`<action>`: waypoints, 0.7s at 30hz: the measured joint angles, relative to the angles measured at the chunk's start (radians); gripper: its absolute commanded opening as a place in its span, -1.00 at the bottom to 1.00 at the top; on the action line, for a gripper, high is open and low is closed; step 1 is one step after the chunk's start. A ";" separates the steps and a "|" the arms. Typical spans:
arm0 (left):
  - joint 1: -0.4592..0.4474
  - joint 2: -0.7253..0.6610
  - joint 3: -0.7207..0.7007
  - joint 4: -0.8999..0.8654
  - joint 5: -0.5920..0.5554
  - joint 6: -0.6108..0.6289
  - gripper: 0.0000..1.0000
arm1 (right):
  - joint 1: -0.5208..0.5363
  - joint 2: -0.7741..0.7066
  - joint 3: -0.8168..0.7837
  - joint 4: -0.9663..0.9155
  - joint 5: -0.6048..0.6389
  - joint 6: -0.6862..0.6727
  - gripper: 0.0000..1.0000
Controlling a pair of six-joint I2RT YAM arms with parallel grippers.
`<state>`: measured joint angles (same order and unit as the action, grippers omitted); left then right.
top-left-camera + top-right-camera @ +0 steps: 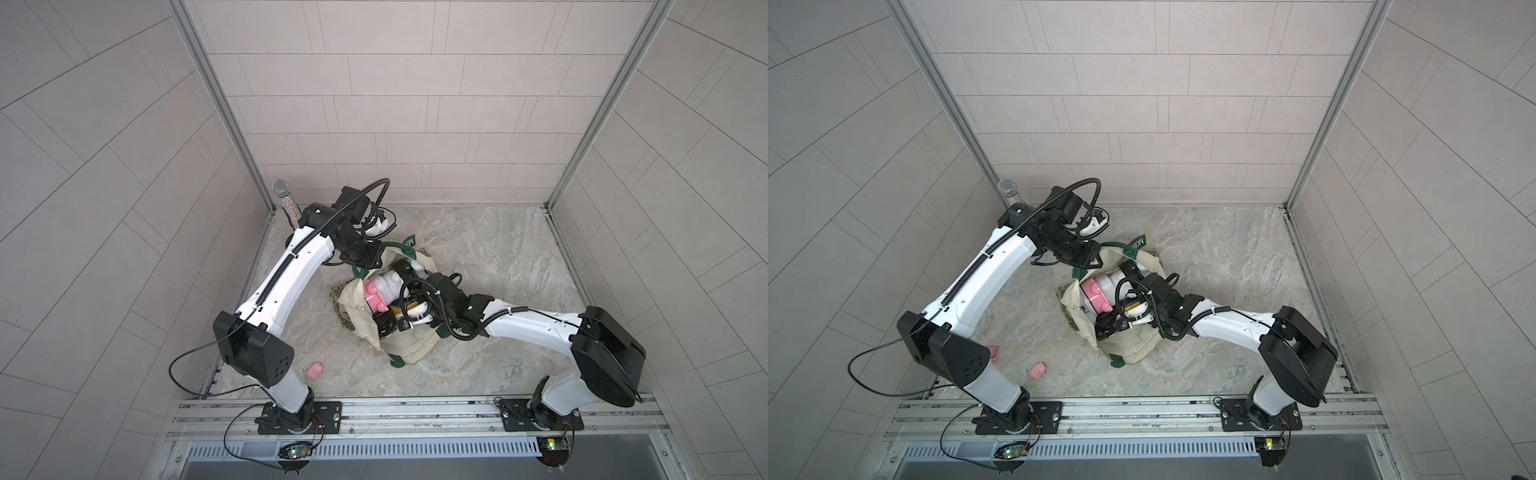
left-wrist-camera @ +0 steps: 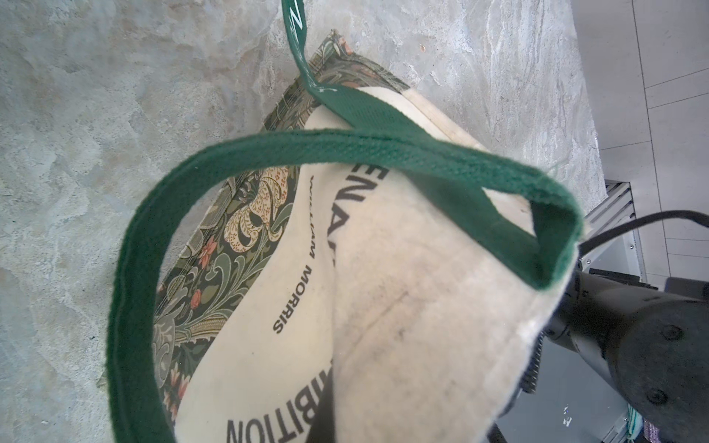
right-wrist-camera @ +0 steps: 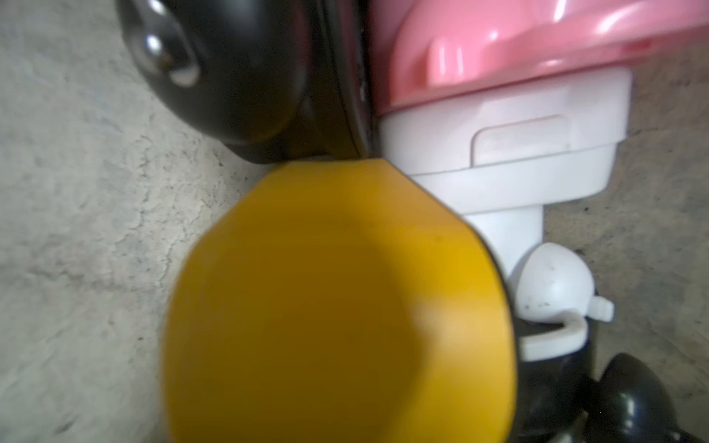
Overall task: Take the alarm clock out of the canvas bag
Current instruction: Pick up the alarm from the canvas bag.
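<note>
Near the bag (image 1: 415, 349), on its robot side, a pink piece (image 1: 316, 370) lay loose on the table (image 1: 519, 270), well apart from the bag and of no concern to the step.

The bag lay on its side; its mouth faced up and toward the right arm; its patterned bottom faced away from that arm; the mouth's long axis ran near to far.

The right gripper (image 1: 397, 324) was inside the mouth; how wide it stood, and whether it had hold of anything, could not be told.

The clock (image 3: 230, 76), judged to be the yellow eight-sided body, sat inside the bag near the middle of the mouth, touching a pink-and-white toy (image 1: 374, 296) and just beside a glossy black item; its face was hidden, so its pointing and long axis could not be settled.

At the far rim of the bag the left gripper (image 1: 371, 262) was fully closed on the canvas, holding the mouth open.

The step in hand was judged to be the grasp; it called for a grip on the clock's body alone, not the toy or the black item; a firm hold before any lift; withdrawal straight out of the mouth, clear of the green straps (image 2: 345, 142); a taut far rim, so the canvas would not drag.
</note>
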<state>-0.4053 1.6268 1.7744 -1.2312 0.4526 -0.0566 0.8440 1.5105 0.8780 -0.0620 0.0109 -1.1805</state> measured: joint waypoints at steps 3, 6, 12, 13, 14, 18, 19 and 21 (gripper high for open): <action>0.002 0.000 0.000 0.000 0.000 -0.005 -1.00 | 0.008 -0.031 -0.003 -0.025 0.005 0.008 -0.51; 0.006 0.000 0.000 0.004 -0.003 -0.010 -1.00 | 0.018 -0.062 -0.006 -0.042 0.007 0.012 -0.51; 0.014 0.002 -0.002 0.012 -0.008 -0.021 -1.00 | 0.032 -0.141 -0.021 -0.063 0.003 0.023 -0.54; 0.016 0.004 -0.002 0.014 -0.009 -0.022 -1.00 | 0.032 -0.153 -0.023 -0.063 -0.001 0.026 -0.54; 0.017 0.005 -0.002 0.016 -0.009 -0.023 -1.00 | 0.035 -0.170 -0.024 -0.063 -0.006 0.028 -0.55; 0.020 0.010 -0.002 0.022 -0.009 -0.026 -1.00 | 0.046 -0.229 -0.024 -0.071 -0.026 0.035 -0.56; 0.022 0.011 -0.002 0.024 -0.010 -0.026 -1.00 | 0.049 -0.244 -0.024 -0.071 -0.029 0.034 -0.56; 0.023 0.015 -0.002 0.025 -0.007 -0.026 -1.00 | 0.058 -0.278 -0.024 -0.072 -0.032 0.037 -0.56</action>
<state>-0.3820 1.6421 1.7721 -1.2064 0.4454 -0.0830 0.9020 1.2327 0.8539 -0.1345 -0.0216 -1.1439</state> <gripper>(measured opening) 0.055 0.441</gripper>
